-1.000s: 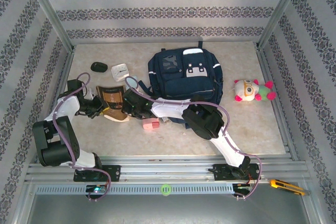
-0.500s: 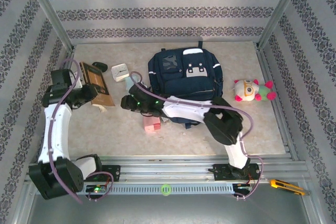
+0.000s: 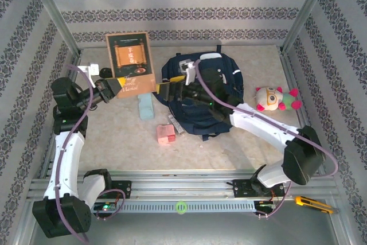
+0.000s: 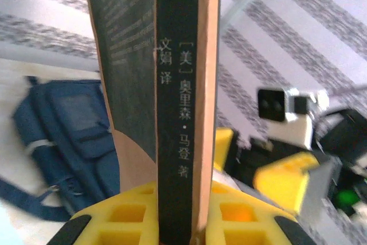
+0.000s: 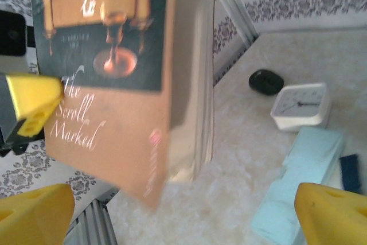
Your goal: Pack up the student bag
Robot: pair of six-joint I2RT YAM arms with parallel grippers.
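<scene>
Student bag (image 3: 230, 93) lies flat on the desk (image 3: 275, 136), centre rear, front pockets facing up. Left arm is raised with the elbow bent. The left claw (image 3: 117, 87) is clamped on the left edge of a book (image 3: 129, 61), which is held upright off the desk, left of the bag. Right arm is stretched leftward across the bag. The right claw (image 3: 170, 84) is spread wide and empty, just beside the book's lower right corner.

Looks down on the table (image 3: 258, 142) from high at its near edge. From each wrist, faces the same book (image 4: 180, 113) close up: spine from left, cover from right.
</scene>
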